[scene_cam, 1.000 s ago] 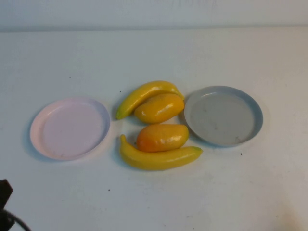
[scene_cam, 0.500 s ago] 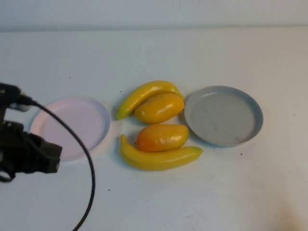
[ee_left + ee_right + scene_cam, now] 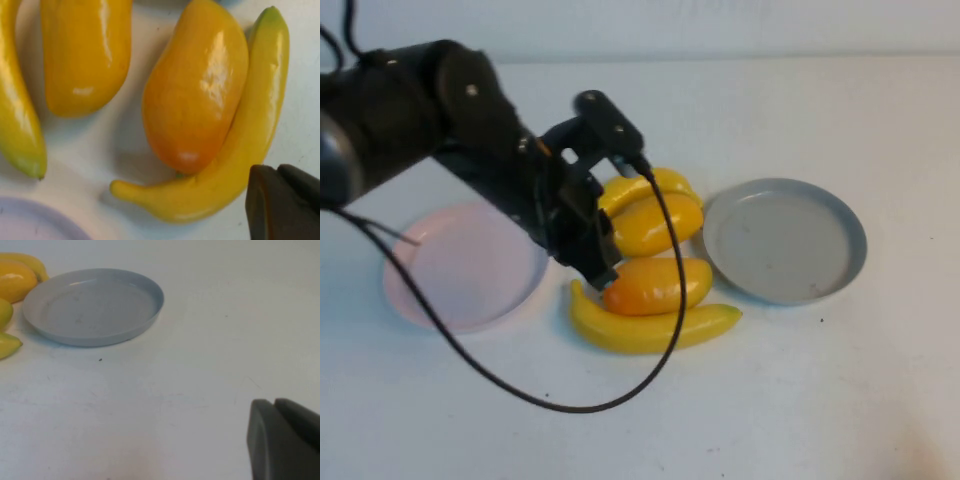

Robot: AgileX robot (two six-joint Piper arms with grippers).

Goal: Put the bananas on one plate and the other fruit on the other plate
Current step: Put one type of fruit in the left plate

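Since half a second ago the left arm has swung in from the left edge and now reaches across the pink plate (image 3: 450,285) toward the fruit, its cable looping over the tabletop (image 3: 770,400) in front. None of the fruit has shifted, and neither plate has moved.

From above, the left claw (image 3: 598,268) hangs at the left end of the fruit cluster, fingers pressed together and holding nothing. It sits just beside the blunt end of the near mango (image 3: 658,285) and over the tip of the near banana (image 3: 655,328). In the left wrist view the dark fingers (image 3: 282,202) show in one corner, close to the near banana (image 3: 240,135), which curls around the near mango (image 3: 195,85); I can't tell whether they touch it.

The far mango (image 3: 655,222) and far banana (image 3: 645,187) lie side by side just behind, partly hidden by the arm. All four fruit lie on the tabletop between the two plates, the pink one on the left and the grey plate (image 3: 785,240) on the right.

The right claw (image 3: 285,440) is out of the high view. Its own camera shows it shut and holding nothing, low over bare tabletop, well apart from the grey plate (image 3: 95,305).
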